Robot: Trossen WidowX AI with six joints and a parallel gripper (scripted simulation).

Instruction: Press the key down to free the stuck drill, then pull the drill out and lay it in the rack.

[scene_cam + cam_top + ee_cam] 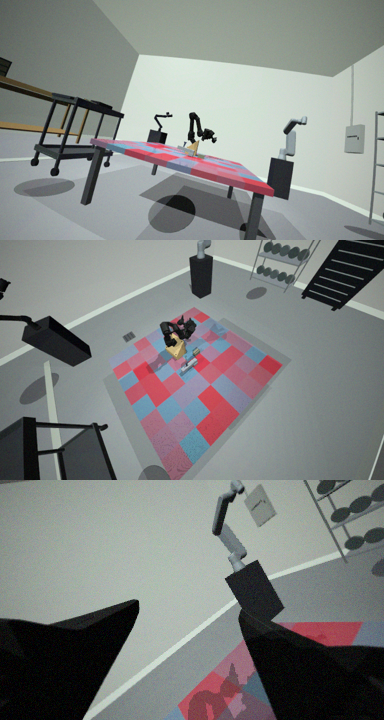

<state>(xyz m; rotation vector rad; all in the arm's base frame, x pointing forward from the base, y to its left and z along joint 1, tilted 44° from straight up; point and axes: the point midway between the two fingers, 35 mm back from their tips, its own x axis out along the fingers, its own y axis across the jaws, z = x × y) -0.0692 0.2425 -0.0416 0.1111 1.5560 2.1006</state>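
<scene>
My gripper (186, 318) (215, 139) (190, 609) is open and empty, raised in the air on the far side of the table, away from the small parts. A long light-grey block (189, 367) (182, 149) lies on the table in front of the arm's base. A thin dark blue-grey piece (184, 144) stands up at it, and a little red shows on top in the top view. A small beige-green block (195, 351) (201, 156) sits beside it. Which parts are the key, the drill and the rack is too small to tell. None of them shows in the wrist view.
A yellow wedge-shaped block (175, 349) (193, 147) stands under the arm's base, close to the grey block. The patchwork table (218, 421) (226, 176) (335, 631) has its far edge under the raised gripper. Other arms on black pedestals (201, 276) (280, 178) (256, 590) stand beyond the table.
</scene>
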